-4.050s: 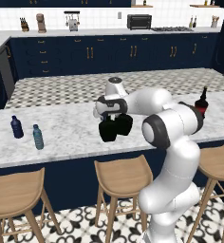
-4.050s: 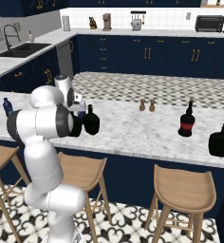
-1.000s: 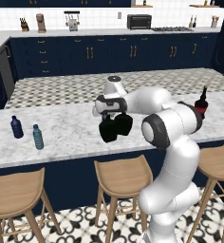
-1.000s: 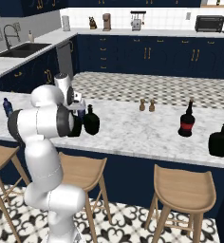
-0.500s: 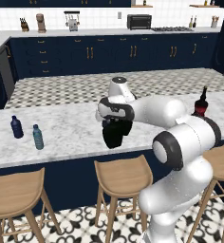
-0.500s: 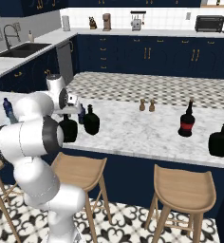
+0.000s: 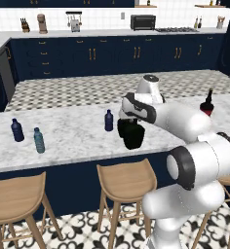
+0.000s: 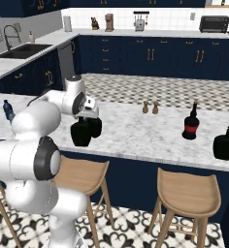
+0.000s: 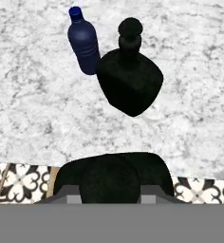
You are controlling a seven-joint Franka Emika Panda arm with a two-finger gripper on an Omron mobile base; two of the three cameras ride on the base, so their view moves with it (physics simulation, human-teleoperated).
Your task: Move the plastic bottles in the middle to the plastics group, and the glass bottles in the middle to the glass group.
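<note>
- The counter (image 7: 73, 133) is a white marble island with navy cabinets behind it and three wooden stools (image 7: 126, 182) along its front, on a patterned floor.
- At its left end stand a navy bottle (image 7: 17, 130) and a teal-grey bottle (image 7: 39, 140), close together.
- At the right end are a red-labelled bottle (image 8: 190, 123) and a black rounded bottle (image 8: 225, 144).
- In the middle, a small blue bottle (image 7: 108, 120) stands just beside a black bottle (image 9: 130, 80) on the counter.
- The arm bends forward over the counter's front edge.
- The gripper (image 7: 133, 127) is clamped on the neck of a second black bottle (image 7: 134, 137), held near the front edge.
</note>
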